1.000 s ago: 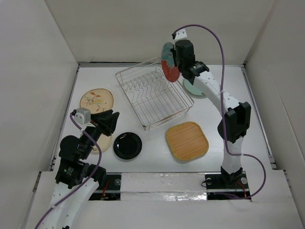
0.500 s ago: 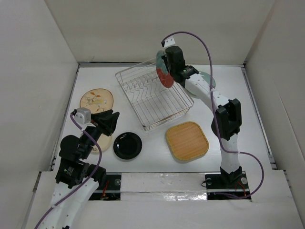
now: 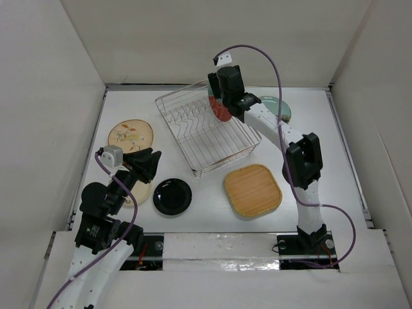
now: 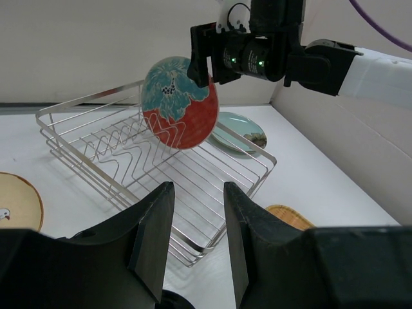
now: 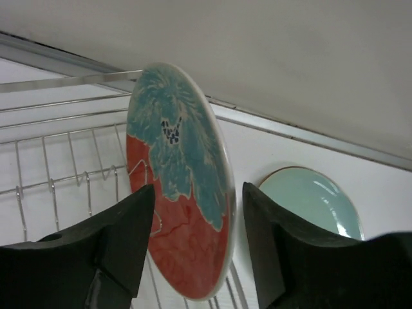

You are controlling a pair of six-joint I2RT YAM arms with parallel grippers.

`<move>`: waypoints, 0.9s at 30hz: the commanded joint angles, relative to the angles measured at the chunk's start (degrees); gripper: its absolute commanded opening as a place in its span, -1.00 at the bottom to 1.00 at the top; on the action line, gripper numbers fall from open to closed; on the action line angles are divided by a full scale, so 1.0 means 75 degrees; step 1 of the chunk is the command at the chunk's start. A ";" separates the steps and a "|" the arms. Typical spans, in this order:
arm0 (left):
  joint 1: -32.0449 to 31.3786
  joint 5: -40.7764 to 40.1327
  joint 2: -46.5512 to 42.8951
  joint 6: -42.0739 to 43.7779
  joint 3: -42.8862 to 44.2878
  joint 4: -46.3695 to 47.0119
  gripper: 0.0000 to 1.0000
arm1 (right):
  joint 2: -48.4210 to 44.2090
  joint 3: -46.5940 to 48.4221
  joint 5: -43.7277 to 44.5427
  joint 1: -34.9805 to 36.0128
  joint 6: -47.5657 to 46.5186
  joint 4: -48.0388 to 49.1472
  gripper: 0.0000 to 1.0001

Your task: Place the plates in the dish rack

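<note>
Plate [image 4: 179, 103], round, glossy; wire rack [image 4: 212, 187]

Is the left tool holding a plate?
No, the left tool is open and empty, and the wire dish rack shows through its gap.

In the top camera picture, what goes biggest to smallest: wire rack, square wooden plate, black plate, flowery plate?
Wire rack
Square wooden plate
Flowery plate and black plate look nearly alike, so tied.
</note>
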 commanded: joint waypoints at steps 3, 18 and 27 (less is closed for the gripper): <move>-0.0028 0.0058 0.0068 0.0079 0.0096 0.0305 -0.33 | -0.1302 -0.0376 -0.0499 -0.0468 0.1486 0.0762 0.64; -0.0028 0.0082 0.0092 0.0079 0.0096 0.0317 -0.51 | -0.3591 -0.6657 -0.2773 -0.4417 0.6856 0.3175 -0.37; -0.0028 0.0070 0.0151 0.0090 0.0084 0.0329 -0.65 | -0.2161 -0.7011 -0.4519 -0.5344 0.7595 0.3434 0.44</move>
